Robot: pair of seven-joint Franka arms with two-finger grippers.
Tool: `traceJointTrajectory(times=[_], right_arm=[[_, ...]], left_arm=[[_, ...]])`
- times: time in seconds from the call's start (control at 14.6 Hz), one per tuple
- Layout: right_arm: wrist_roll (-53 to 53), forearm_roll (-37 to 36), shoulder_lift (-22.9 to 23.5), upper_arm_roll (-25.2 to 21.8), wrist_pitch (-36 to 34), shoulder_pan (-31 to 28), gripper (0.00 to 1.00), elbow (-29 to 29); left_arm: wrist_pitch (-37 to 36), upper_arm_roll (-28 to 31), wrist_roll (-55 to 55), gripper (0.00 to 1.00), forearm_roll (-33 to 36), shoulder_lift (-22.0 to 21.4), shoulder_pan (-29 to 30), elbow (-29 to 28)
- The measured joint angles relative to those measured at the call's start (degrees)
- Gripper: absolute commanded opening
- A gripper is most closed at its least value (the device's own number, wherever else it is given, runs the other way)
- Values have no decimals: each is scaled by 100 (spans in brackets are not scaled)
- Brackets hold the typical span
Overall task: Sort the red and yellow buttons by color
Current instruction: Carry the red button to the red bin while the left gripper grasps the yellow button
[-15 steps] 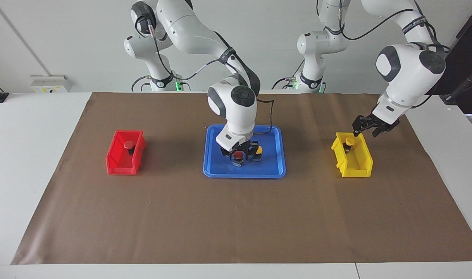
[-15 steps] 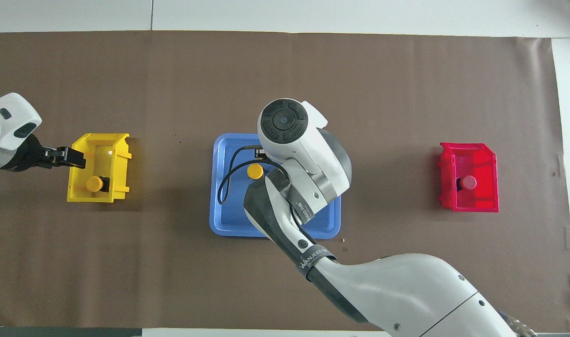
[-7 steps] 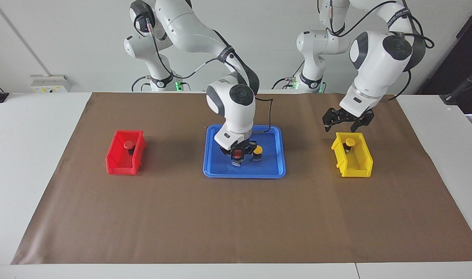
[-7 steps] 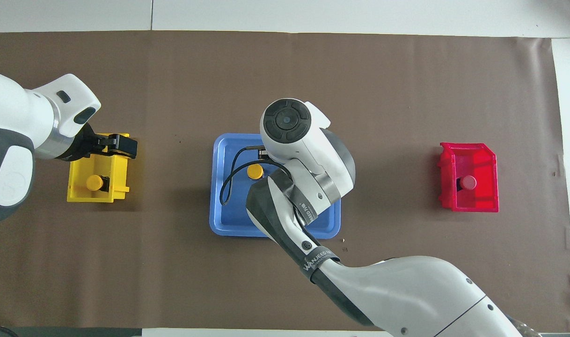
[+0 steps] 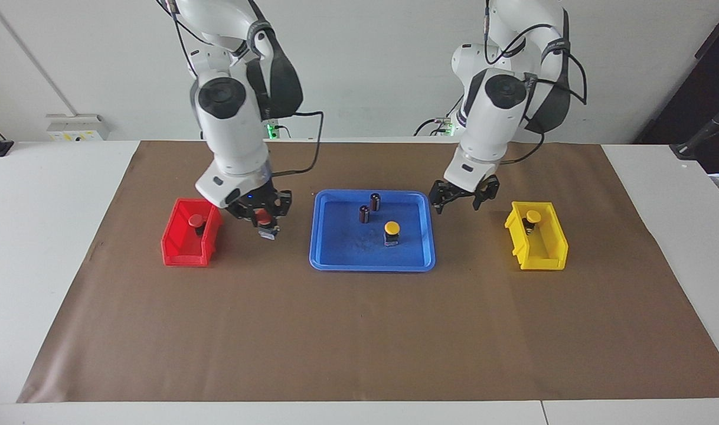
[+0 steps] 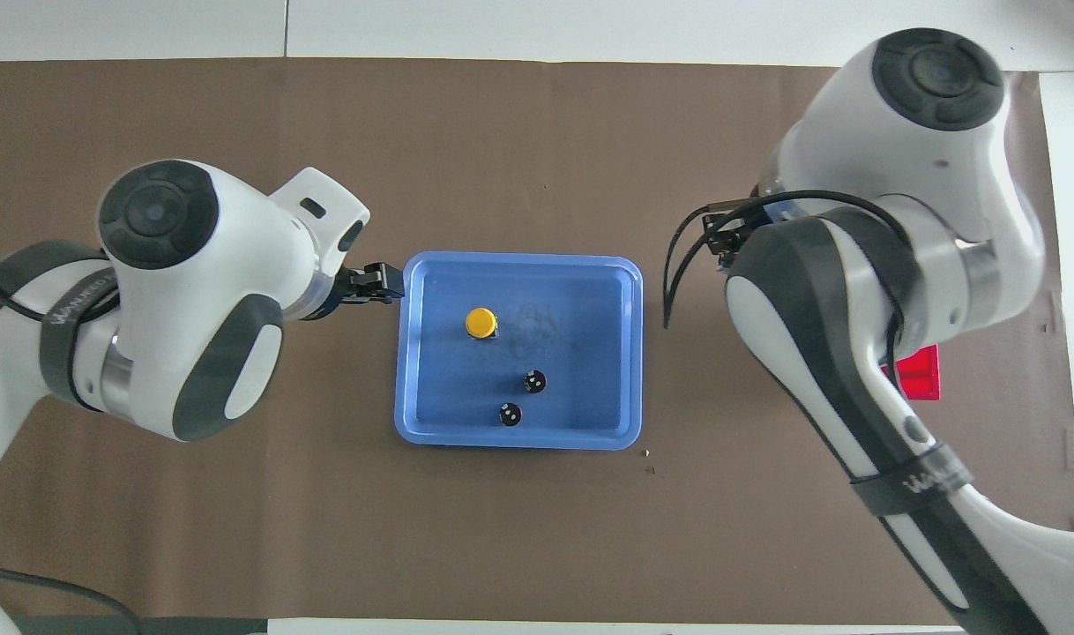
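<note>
Red button [image 5: 265, 221] pinched in right tool [image 5: 264, 219] beside red bin [image 5: 189, 242], left tool [image 5: 461, 198] spread by blue tray [image 5: 336, 255]

yellow bin [image 5: 536, 243]: hidden under left arm in overhead view
red bin [image 6: 916, 375]: overhead shows one corner only
right gripper [image 5: 262, 213]: partly hidden overhead by its own arm
held red button [image 5: 265, 222]: base partly masked by fingers

Plain white wall [image 5: 365, 65] standing at robots' end. White counter [image 5: 46, 248] lying under brown paper sheet [image 5: 359, 330]. White socket box [image 5: 76, 127] sitting against wall. Dark panel [image 5: 705, 88] showing at left arm's end.
</note>
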Motion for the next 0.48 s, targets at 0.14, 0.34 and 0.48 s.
traceJointTrajectory(times=[0.14, 0.34, 0.48], right_arm=[[-1153, 4, -398, -7, 49, -818, 20, -538], [-2321, 10, -597, -7, 904, -1691, 20, -1323], [-2480, 38, -658, 0, 1440, -1867, 20, -1844]], left_arm=[[387, -2, -530, 100, 20, 354, -394, -2], [741, 0, -961, 99, 30, 695, -667, 36], [826, 4, -1061, 99, 32, 810, -720, 83]])
